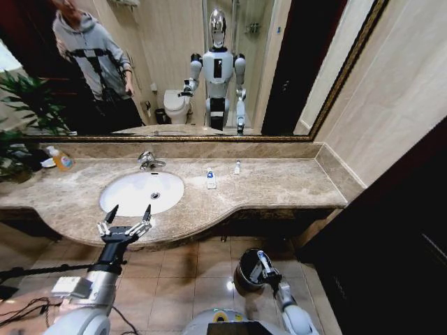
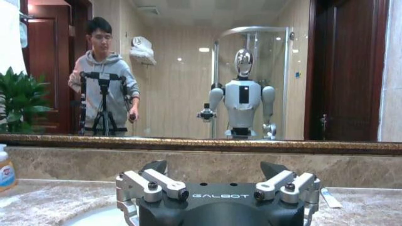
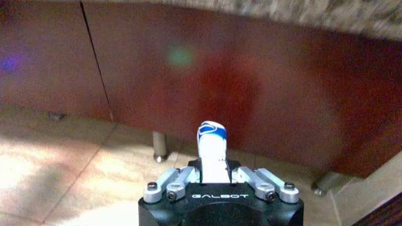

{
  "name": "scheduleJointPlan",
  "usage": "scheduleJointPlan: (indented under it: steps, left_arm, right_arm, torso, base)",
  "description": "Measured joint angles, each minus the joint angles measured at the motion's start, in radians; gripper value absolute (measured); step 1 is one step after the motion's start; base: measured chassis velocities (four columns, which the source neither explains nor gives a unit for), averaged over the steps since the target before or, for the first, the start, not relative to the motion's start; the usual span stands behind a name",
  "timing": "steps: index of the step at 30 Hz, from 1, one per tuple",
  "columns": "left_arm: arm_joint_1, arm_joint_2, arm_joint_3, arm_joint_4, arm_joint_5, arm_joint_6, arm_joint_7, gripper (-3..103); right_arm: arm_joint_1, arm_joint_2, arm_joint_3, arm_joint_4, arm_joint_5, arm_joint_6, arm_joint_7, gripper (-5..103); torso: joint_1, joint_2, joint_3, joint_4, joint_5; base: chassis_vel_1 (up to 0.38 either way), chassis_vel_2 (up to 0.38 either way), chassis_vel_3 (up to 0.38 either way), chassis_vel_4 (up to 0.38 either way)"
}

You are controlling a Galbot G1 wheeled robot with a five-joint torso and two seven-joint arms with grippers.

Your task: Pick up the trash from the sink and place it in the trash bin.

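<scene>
Marble, beige and veined, makes up the surface (image 1: 279,185) that carries the white sink (image 1: 115,199), whose basin looks empty. At the near rim of the basin hovers the left pincer (image 1: 126,215), its fingers spread wide and holding nothing. Farther right on the surface two bits of trash wait: a small blue-labelled bottle (image 1: 210,179) and a small white tube (image 1: 237,167). Lower right, the right pincer (image 3: 213,175) is clamped on a white tube with blue marking (image 3: 211,146), at the dark trash bin (image 1: 248,273) on the floor. The step in hand seems to be the drop; next, that pincer must part over the bin's mouth.
</scene>
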Motion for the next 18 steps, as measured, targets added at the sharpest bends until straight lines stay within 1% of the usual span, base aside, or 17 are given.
scheduleJointPlan:
  steps: [10,18]
  left_arm:
    - [0.000,0.000,0.000,0.000,0.000,0.000,0.000,100]
    - [0.000,0.000,0.000,0.000,0.000,0.000,0.000,100]
  right_arm:
    - [0.134,0.004,-0.011,-0.219,-0.033,0.010,-0.008,21]
    - [0.192,0.013,-0.012,-0.310,-0.049,0.026,-0.008,21]
  torso:
    - [0.000,0.000,0.000,-0.0001,-0.0001]
    - [0.000,0.000,0.000,-0.0001,-0.0001]
  base:
    - [0.000,0.000,0.000,0.000]
    - [0.000,0.000,0.000,0.000]
